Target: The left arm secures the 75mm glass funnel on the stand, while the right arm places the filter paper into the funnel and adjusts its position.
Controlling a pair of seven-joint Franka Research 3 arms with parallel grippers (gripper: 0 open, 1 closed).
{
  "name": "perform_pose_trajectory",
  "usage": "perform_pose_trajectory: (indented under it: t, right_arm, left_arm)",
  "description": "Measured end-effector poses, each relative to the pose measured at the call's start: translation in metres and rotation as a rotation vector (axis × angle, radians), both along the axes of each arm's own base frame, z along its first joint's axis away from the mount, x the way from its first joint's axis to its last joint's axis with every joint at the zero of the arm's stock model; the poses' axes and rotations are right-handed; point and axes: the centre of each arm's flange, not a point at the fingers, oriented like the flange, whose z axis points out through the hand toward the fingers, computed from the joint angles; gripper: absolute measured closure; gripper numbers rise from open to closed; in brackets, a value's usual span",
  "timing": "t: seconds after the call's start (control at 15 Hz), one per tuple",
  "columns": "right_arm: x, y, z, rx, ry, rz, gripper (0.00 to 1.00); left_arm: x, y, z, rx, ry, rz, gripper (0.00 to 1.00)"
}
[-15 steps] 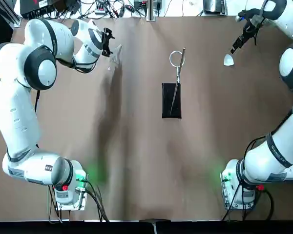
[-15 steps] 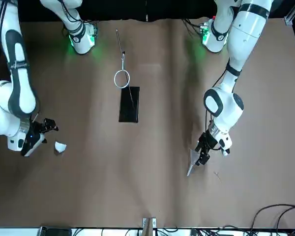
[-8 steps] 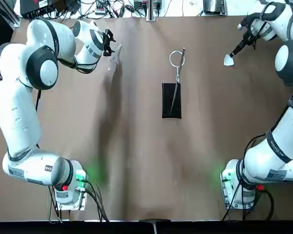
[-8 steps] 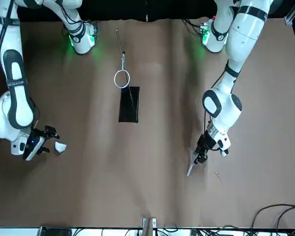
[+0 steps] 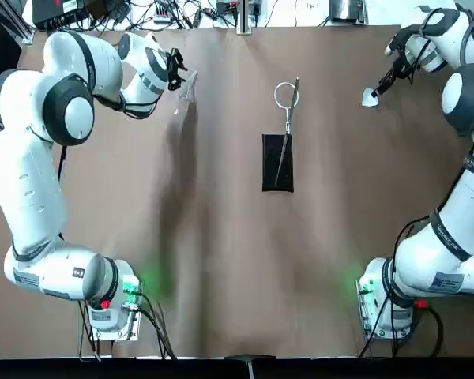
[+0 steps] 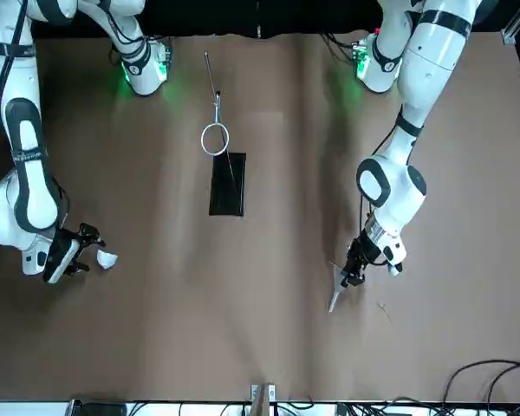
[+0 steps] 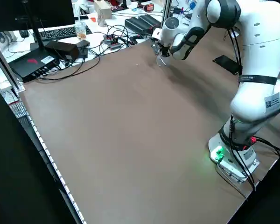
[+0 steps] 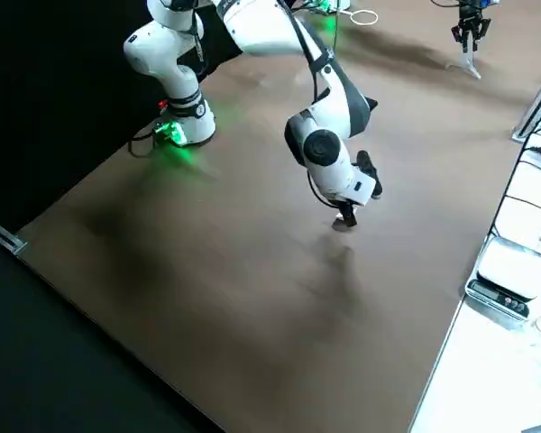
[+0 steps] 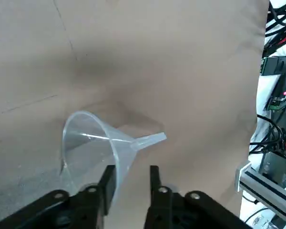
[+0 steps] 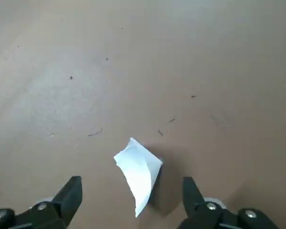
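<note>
Both grippers spread, funnel and paper ungripped

You're at the upper left of the top view with the left gripper point(image 9: 132, 169), its fingers apart beside the clear, smooth 75mm glass funnel point(image 9: 93, 148); the stem aims toward the top edge, slightly right, the cone's long axis nearly up and down the frame. The far table edge is close there, while bare brown tabletop point(image 5: 229, 237) opens rightward and below

Over at the upper right, your right gripper point(image 10: 132, 186) has its fingers wide, the filter paper point(image 10: 140, 174) beyond the gap between them: opaque, white, creased, its narrow tip turned back toward the gripper. You've got open surface between it and the stand point(image 5: 277, 166), just right of upper centre, with its flat black rectangular base, thin metal rod and round ring, well apart from both grippers
</note>
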Motion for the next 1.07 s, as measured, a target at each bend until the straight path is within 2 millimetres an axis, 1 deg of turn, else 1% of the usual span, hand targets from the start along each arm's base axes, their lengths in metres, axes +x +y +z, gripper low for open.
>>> perform_pose_trajectory:
  t: [0.07, 0.13, 0.2, 0.27, 0.33, 0.4, 0.47, 0.53, 0.67, 0.73, 0.8, 0.87, 0.93, 1.0, 1.07]
  right_arm:
    - [0.000, 0.000, -0.002, 0.000, -0.001, 0.007, 0.07]
    - [0.000, -0.001, -0.004, -0.001, -0.001, 0.013, 0.09]
    - [0.001, -0.002, -0.007, -0.002, -0.001, 0.018, 0.09]
    - [0.002, -0.003, -0.010, -0.002, -0.001, 0.021, 0.13]
    - [0.003, -0.003, -0.012, -0.003, -0.001, 0.024, 0.13]
    - [0.004, -0.004, -0.014, -0.003, 0.000, 0.024, 0.16]
    - [0.004, -0.004, -0.015, -0.003, 0.001, 0.024, 0.17]
    - [0.004, -0.004, -0.017, -0.003, 0.003, 0.024, 0.19]
    - [0.004, -0.004, -0.018, -0.002, 0.004, 0.025, 0.20]
    - [0.004, -0.004, -0.018, -0.002, 0.003, 0.026, 0.26]
    - [0.004, -0.004, -0.018, -0.003, 0.002, 0.028, 0.26]
    - [0.004, -0.004, -0.018, -0.003, 0.000, 0.033, 0.30]
    - [0.004, -0.005, -0.018, -0.003, -0.001, 0.038, 0.43]
    - [0.004, -0.005, -0.019, -0.003, -0.001, 0.039, 0.44]
    - [0.004, -0.006, -0.020, -0.003, -0.001, 0.039, 0.52]
  left_arm:
    - [0.000, 0.000, 0.000, 0.000, 0.000, -0.001, 0.70]
    - [0.000, 0.000, 0.000, 0.000, -0.002, 0.000, 0.70]
    - [0.001, -0.001, 0.001, 0.000, -0.004, 0.000, 0.74]
    - [0.002, -0.001, 0.002, -0.001, -0.006, 0.000, 0.74]
    - [0.002, -0.001, 0.003, -0.002, -0.008, 0.000, 0.78]
    - [0.003, -0.001, 0.004, -0.003, -0.010, 0.000, 0.85]
    - [0.004, -0.001, 0.005, -0.003, -0.012, 0.001, 0.85]
    - [0.004, -0.001, 0.005, -0.003, -0.013, 0.001, 0.89]
    - [0.004, -0.001, 0.006, -0.003, -0.016, 0.002, 0.92]
    - [0.004, -0.001, 0.006, -0.003, -0.017, 0.002, 0.94]
    - [0.005, -0.001, 0.006, -0.002, -0.018, 0.003, 0.95]
    - [0.005, -0.001, 0.006, -0.002, -0.018, 0.003, 0.97]
    - [0.005, -0.001, 0.007, -0.002, -0.020, 0.004, 0.97]
    - [0.005, -0.001, 0.007, -0.002, -0.022, 0.005, 0.97]
    - [0.006, -0.001, 0.008, -0.002, -0.024, 0.006, 0.97]
